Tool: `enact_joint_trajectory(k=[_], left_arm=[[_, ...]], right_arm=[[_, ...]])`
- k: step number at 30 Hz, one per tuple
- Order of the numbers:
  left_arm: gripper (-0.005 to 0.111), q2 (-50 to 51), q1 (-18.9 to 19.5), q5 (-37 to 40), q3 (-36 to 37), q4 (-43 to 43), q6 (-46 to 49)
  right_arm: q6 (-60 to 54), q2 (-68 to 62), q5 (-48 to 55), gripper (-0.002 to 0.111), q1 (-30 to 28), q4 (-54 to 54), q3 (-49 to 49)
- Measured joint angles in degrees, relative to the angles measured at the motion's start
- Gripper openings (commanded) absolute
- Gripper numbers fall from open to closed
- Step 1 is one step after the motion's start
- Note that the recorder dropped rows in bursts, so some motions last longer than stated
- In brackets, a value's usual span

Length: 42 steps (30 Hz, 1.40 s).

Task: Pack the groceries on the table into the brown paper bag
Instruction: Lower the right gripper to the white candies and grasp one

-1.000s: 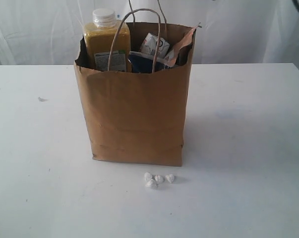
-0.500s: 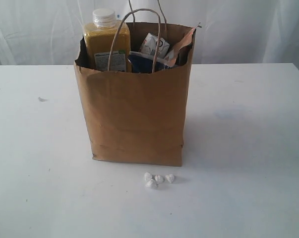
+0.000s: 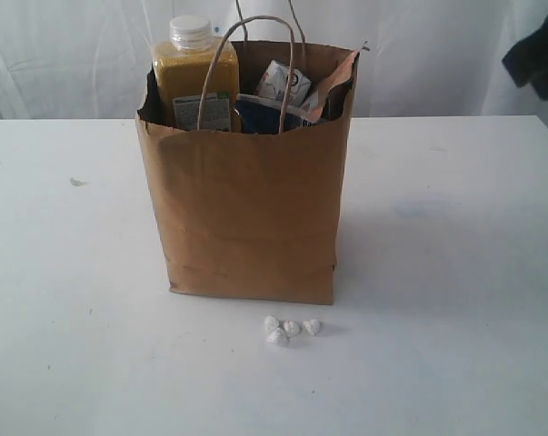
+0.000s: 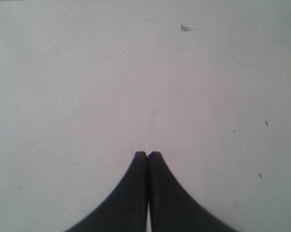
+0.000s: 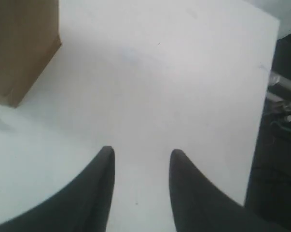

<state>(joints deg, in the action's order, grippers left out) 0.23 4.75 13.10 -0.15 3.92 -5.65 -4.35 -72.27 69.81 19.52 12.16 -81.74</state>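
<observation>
The brown paper bag stands upright mid-table; its corner also shows in the right wrist view. Inside it are a yellow-grain bottle with white cap, a small blue-white carton and a brown-red pouch. Several tiny white lumps lie on the table just in front of the bag. My right gripper hangs open over bare tabletop with nothing between its fingers; a dark part of that arm shows at the exterior view's right edge. My left gripper is shut, empty, over bare table.
The table's edge runs close beside the right gripper, with dark floor and metal parts beyond it. A small grey mark lies left of the bag. White curtain hangs behind the table.
A dark part of the right arm has come into the exterior view at the upper right edge. Bag, groceries and white lumps have not moved.
</observation>
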Motion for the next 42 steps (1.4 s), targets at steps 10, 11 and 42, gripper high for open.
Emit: enact_joint_trajectory(k=[10, 11, 42], left_arm=[[0.0, 0.0, 0.0, 0.0, 0.0, 0.0, 0.0], [0.0, 0.0, 0.0, 0.0, 0.0, 0.0, 0.0], [0.0, 0.0, 0.0, 0.0, 0.0, 0.0, 0.0]], right_arm=[[-0.76, -0.1, -3.56, 0.0, 0.0, -9.67, 18.42], [-1.91, -0.1, -4.89, 0.0, 0.0, -11.18, 20.15], [-46.32, -14.93, -55.69, 0.028, 14.52, -53.6, 46.28]])
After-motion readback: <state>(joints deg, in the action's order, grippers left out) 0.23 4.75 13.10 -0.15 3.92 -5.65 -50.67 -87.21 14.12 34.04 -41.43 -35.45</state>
